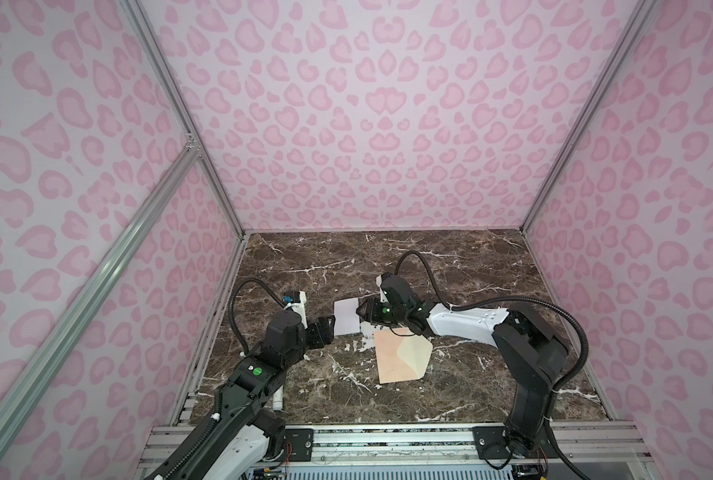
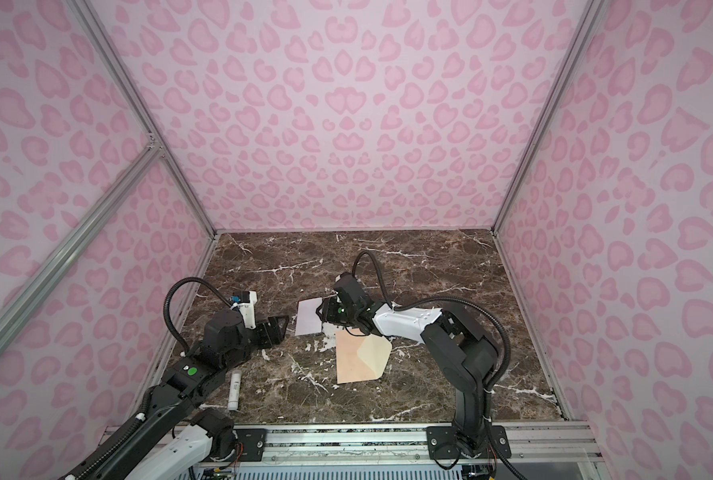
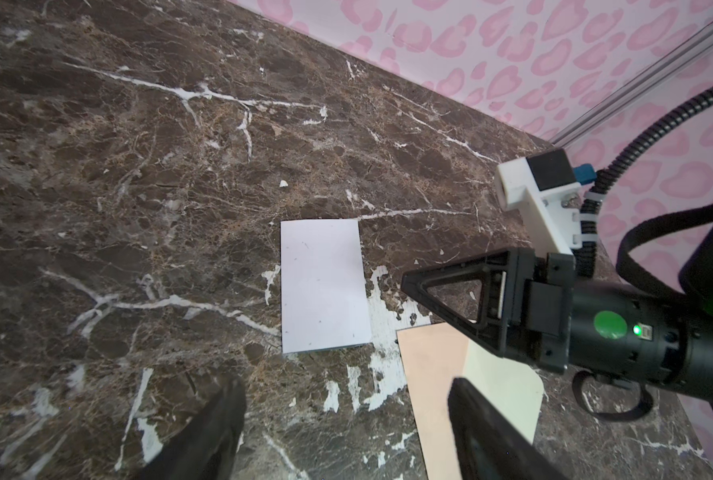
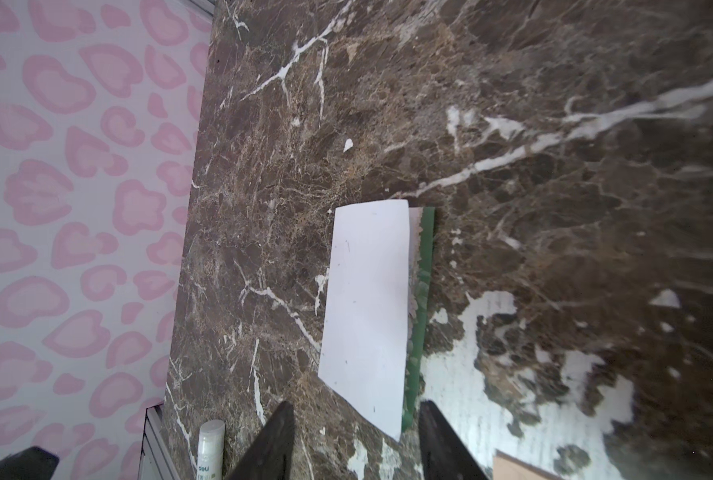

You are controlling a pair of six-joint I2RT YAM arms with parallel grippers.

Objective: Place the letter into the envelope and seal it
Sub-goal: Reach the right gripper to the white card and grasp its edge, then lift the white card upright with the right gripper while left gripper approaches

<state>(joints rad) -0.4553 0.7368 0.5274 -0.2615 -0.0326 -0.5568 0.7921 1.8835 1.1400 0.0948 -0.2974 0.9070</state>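
Right claw (image 4: 357, 405), jaws apart and empty, hangs at the letter's (image 4: 367, 291) near end; I'd drop lower, pinch both leaves together, then carry it to the envelope (image 1: 392, 357)

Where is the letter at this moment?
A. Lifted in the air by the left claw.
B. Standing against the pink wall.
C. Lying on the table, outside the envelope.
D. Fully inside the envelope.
C: the letter lies white side up on the table, with a strip of bare surface between it and the envelope, whose flap is open.
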